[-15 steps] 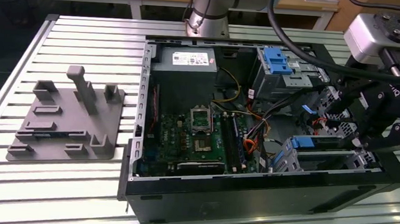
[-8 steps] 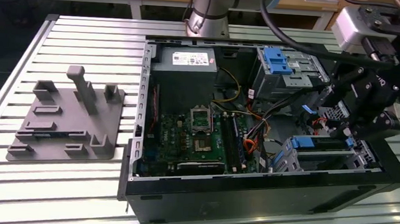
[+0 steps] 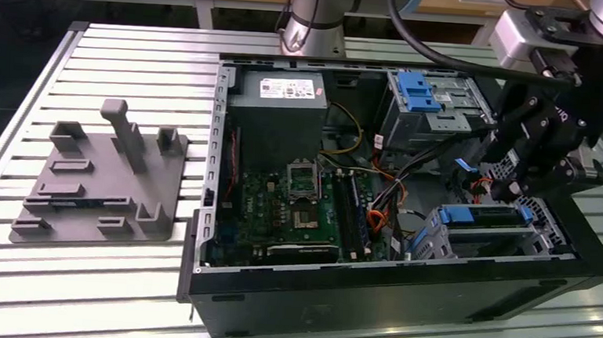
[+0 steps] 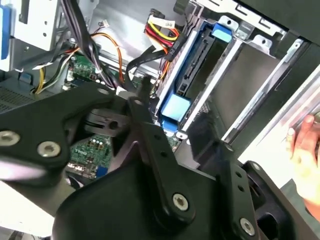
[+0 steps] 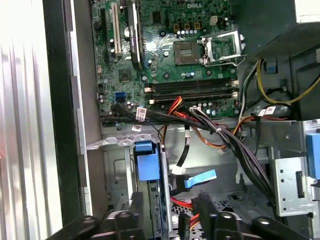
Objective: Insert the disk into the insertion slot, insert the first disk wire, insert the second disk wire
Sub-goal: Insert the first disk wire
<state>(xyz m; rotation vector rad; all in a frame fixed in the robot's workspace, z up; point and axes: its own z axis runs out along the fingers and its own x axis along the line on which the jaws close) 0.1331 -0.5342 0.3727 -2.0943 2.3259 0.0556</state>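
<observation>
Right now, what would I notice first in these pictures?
An open black computer case lies on the slatted table, its green motherboard bare in the middle. At the exterior view's right, the black gripper hangs over the bright blue-framed disk sitting in its grey metal cage.

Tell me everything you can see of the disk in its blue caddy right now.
The disk sits in the insertion slot, inside the open computer case on the exterior view's right. Its bright blue plastic caddy frames a dark edge, with blue tabs at both ends in the second wrist view. The end effector hangs just above; contact cannot be told.
</observation>
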